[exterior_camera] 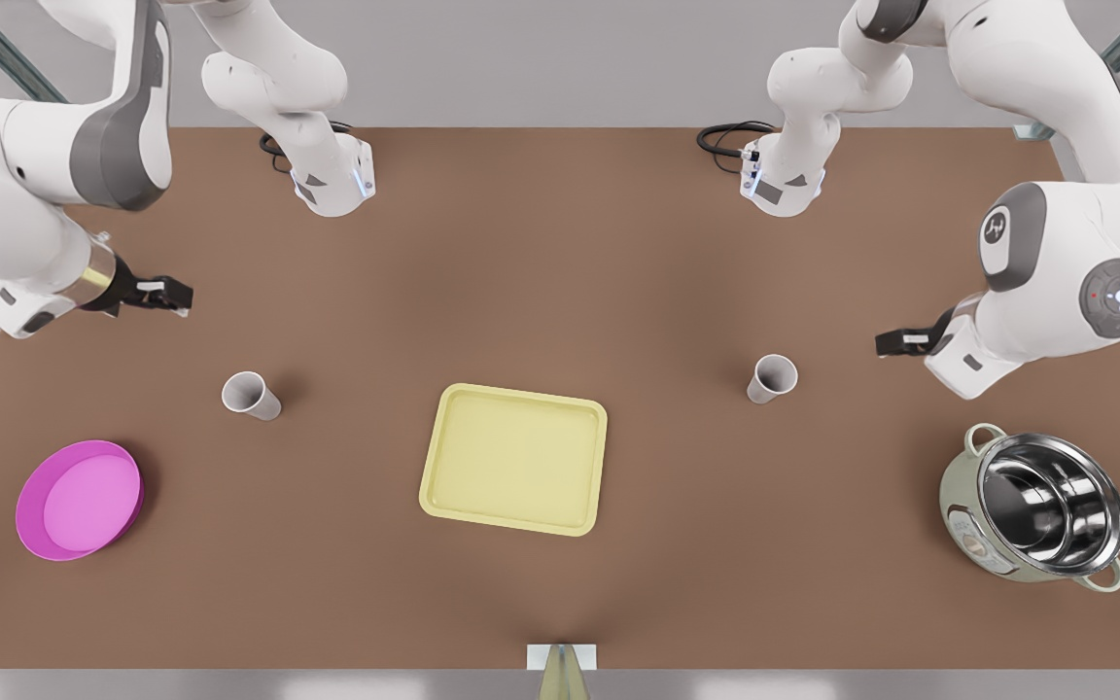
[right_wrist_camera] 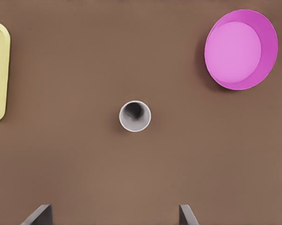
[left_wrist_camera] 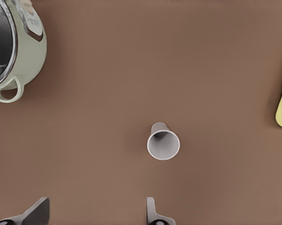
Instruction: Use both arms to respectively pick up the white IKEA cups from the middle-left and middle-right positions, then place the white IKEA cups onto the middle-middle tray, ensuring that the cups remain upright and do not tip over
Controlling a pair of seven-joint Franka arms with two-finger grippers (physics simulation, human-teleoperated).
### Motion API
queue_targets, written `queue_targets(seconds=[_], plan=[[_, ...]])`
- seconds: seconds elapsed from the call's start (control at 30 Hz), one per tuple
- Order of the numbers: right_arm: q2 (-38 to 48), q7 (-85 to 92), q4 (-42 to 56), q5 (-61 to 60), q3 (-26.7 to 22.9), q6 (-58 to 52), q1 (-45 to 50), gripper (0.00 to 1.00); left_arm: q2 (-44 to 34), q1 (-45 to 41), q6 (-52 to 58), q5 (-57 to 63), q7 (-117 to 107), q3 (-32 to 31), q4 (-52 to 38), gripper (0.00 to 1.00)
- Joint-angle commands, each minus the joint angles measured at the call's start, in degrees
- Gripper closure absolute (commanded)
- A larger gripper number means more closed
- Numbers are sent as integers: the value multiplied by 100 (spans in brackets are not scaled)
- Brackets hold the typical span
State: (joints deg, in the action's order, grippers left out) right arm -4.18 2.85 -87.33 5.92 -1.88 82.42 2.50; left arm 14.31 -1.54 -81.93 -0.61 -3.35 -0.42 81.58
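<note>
Left gripper (exterior_camera: 895, 340): hovers above the tabletop (exterior_camera: 560, 272) on the front view's right. Its fingers (left_wrist_camera: 38, 211) are spread wide with nothing between them. Right gripper (exterior_camera: 171, 292): mirrored on the front view's left, equally wide open and empty.

Nearest each gripper is its target. The pot-side cup (exterior_camera: 772, 377) stands upright just ahead of the left gripper, off to one side of the open gap in the left wrist view. The dish-side cup (exterior_camera: 250, 395) stands upright ahead of the right gripper, close to centred between the fingers in the right wrist view. Neither is touched.

Step in hand, as judged: approach, before the grasp. Note for execution:
- Shift the left gripper sideways so its cup sits mid-gap.
- Descend with both sets of fingers straddling the wall.
- Close below the rim, since the taper widens upward.
- Lift straight up and keep the wrist level for the carry.

Farther on, the tray (exterior_camera: 515, 458) lies between the two cups, well apart from both, and is bare. Set the cups down with a gap between them.

Both cups look empty, greyish inside. The pink dish (exterior_camera: 79, 498) is empty. The steel pot (exterior_camera: 1041, 506) has a shiny interior with nothing in it.
</note>
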Motion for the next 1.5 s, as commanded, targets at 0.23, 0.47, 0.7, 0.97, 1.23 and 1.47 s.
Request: queue_targets(seconds=[0.23, 0.47, 0.7, 0.97, 1.23, 1.47], plan=[[-1858, 365, 436, -12, -41, 1293, -390, 0, 151, -30, -2687, -290, -140, -116, 2133, 0], [-2535, 339, 173, -477, -41, 2506, -513, 0, 370, -30, -3883, -475, -149, -336, 3075, 0], [-1727, 356, -1743, -477, -50, 4053, -768, 0, 476, -30, -3901, -466, -166, -336, 3742, 0], [-1551, 356, -2982, -477, -50, 5055, -1067, 0, 740, -22, -4200, -475, -184, -336, 3725, 48], [-1823, 348, -3106, -600, -41, 5293, -1111, 34, 731, -66, -4200, -879, -193, -336, 3672, 74], [-1832, 260, -3062, -592, 21, 5231, -1023, 63, 2339, -917, -1475, -71, -2513, -600, -643, 74]])
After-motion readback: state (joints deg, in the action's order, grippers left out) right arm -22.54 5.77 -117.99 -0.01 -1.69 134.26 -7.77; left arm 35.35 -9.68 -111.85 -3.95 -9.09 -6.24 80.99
